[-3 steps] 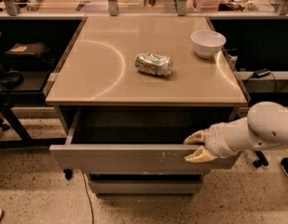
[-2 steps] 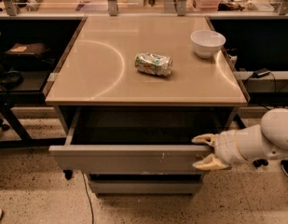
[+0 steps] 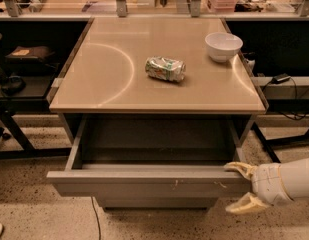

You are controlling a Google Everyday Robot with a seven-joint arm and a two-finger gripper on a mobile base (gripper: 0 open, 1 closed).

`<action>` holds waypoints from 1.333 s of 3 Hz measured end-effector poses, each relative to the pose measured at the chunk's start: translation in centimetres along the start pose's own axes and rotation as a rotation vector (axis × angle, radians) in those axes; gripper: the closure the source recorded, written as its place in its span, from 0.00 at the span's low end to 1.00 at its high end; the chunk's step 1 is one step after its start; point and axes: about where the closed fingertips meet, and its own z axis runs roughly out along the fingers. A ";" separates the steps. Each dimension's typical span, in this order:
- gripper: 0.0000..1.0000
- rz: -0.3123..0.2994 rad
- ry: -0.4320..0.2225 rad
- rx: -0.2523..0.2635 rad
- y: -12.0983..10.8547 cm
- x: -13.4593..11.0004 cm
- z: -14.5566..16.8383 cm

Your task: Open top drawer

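The top drawer (image 3: 144,184) is a wide grey flat front with small white scratch marks right of centre. It stands pulled out from under the beige table top (image 3: 104,69), showing a shallow dark grey interior. My gripper (image 3: 241,186) is at the drawer's front right corner, with cream fingers spread apart. The upper finger (image 3: 239,169) lies at the top edge of the drawer front. The lower finger (image 3: 244,204) hangs free below and to the right of it.
A crushed green can (image 3: 165,68) lies on its side mid-table. A white bowl (image 3: 223,45) sits at the back right. A narrower drawer front (image 3: 154,202) shows below. Dark shelving with cables stands on both sides. The floor is speckled.
My gripper and arm have drawn back from the table at about the same height, pulling the drawer further open. The drawer stays pulled out.
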 end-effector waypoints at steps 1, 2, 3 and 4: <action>0.64 0.000 0.000 0.000 -0.1 -0.2 -0.3; 0.87 -0.007 -0.010 -0.010 0.6 -1.0 -0.8; 0.85 -0.007 -0.010 -0.010 0.4 -1.5 -1.5; 0.63 -0.009 -0.011 -0.011 0.2 -1.5 -1.5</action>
